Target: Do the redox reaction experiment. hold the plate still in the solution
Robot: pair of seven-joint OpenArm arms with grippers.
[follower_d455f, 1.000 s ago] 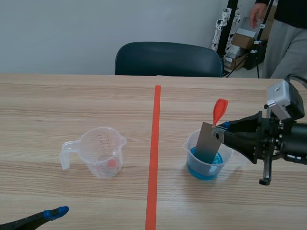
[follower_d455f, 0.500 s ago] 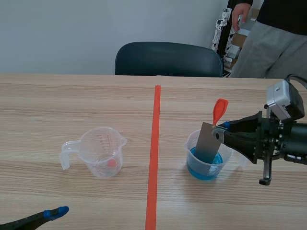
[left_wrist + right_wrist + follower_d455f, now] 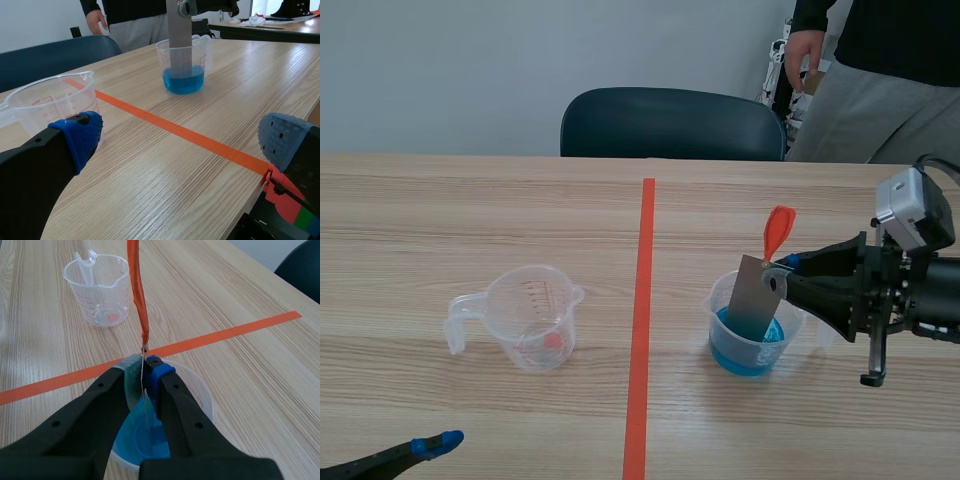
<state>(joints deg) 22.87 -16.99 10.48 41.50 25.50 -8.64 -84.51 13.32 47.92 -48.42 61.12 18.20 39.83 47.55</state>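
Observation:
A grey metal plate (image 3: 754,296) with an orange-red tag (image 3: 778,230) at its top stands in a clear cup (image 3: 752,325) of blue solution (image 3: 748,345), right of the tape line. My right gripper (image 3: 782,272) is shut on the plate's upper edge. In the right wrist view the thin plate (image 3: 145,405) is pinched between the pads, over the blue solution (image 3: 142,432), with the tag (image 3: 136,290) rising ahead. In the left wrist view the plate (image 3: 179,35) dips into the cup (image 3: 183,65). My left gripper (image 3: 175,145) stands open, low at the near left edge (image 3: 435,443).
An empty clear measuring cup (image 3: 525,317) stands left of the orange-red tape line (image 3: 641,320), also shown as the measuring cup (image 3: 101,288) ahead of the right gripper. A dark chair (image 3: 672,124) is at the far edge. A person (image 3: 880,80) stands at the far right.
The person behind the table has stepped leftward into fuller view. The plate, cup and both arms have not moved.

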